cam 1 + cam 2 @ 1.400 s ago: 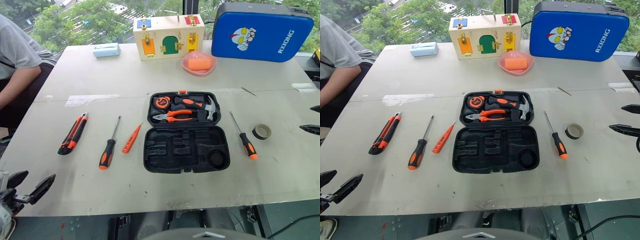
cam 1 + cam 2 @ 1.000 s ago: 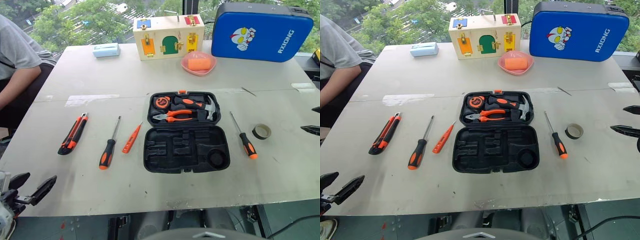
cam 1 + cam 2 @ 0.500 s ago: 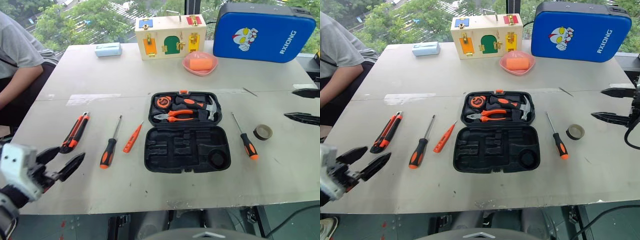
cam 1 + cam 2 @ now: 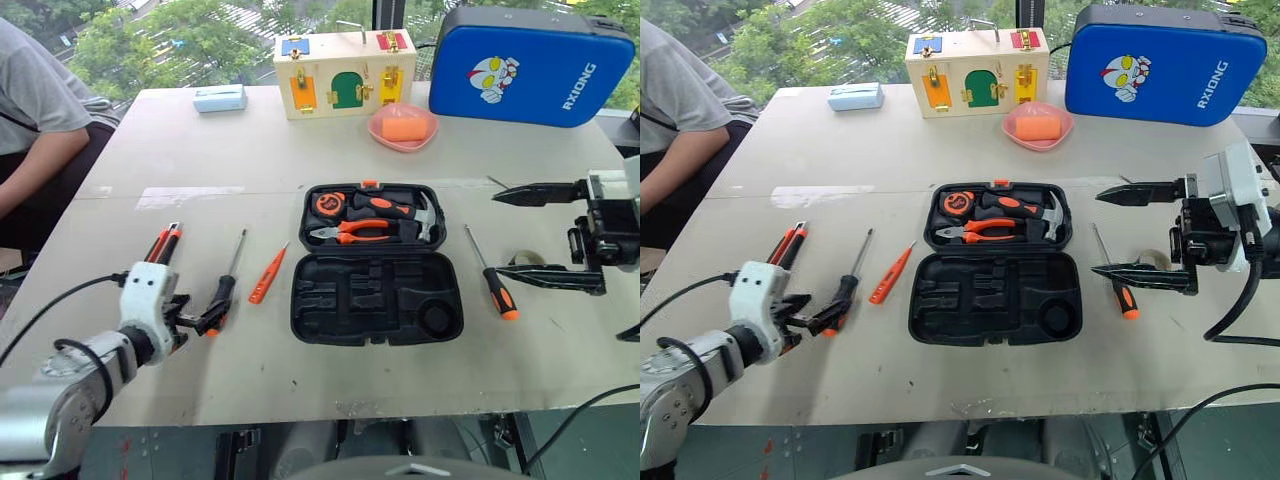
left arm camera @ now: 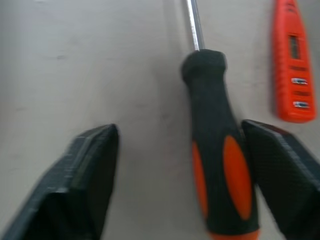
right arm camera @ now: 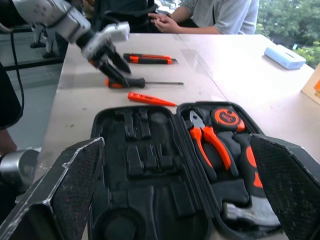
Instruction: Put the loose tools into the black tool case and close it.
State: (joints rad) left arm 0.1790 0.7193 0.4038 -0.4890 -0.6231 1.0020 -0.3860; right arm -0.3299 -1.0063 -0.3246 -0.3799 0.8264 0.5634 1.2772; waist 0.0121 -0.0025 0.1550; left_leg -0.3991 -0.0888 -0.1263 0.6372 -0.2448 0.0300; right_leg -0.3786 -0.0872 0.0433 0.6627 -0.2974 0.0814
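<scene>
Left gripper (image 5: 180, 165) jaws apart; right gripper (image 4: 1118, 231) spread.

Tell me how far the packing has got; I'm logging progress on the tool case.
Only the tape measure, pliers and hammer are packed so far: the black moulded tool case lies open, its near recesses empty. In hand: the left gripper, jaws open, straddles an orange-and-black-handled screwdriver on the table. Left: the utility knife, orange tester pen, second screwdriver, then closing.
</scene>
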